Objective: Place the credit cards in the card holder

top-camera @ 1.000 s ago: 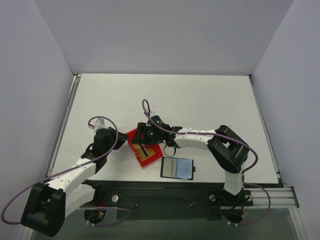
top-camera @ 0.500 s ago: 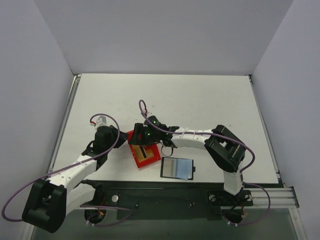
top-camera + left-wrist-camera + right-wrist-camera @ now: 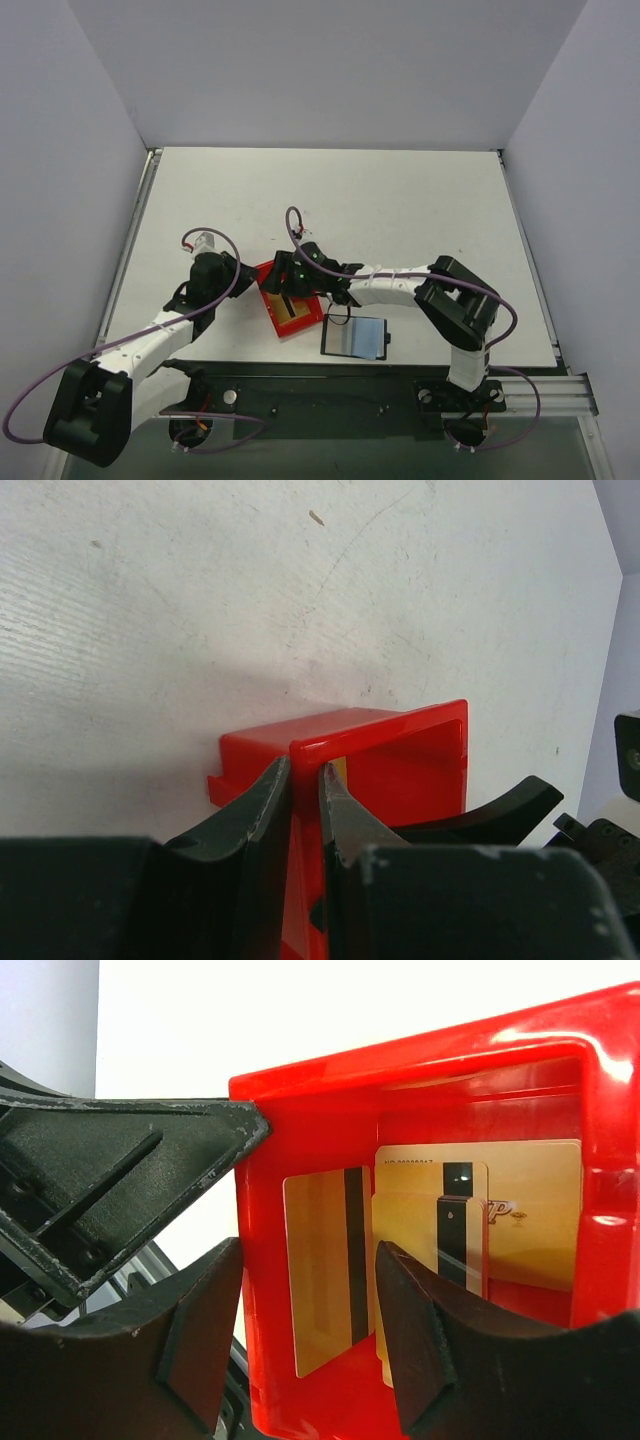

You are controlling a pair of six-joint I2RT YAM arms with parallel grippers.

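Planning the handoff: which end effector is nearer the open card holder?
Right. The right end effector reaches into the red bin beside the card holder; the left end effector clamps the bin's opposite wall.

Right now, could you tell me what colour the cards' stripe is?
Black, on gold-tan credit cards; clearest in the right wrist view.

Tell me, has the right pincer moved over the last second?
Yes. In the top view the right pincer has shifted slightly toward the near table edge, closer to the unmoved card holder, over the red bin.
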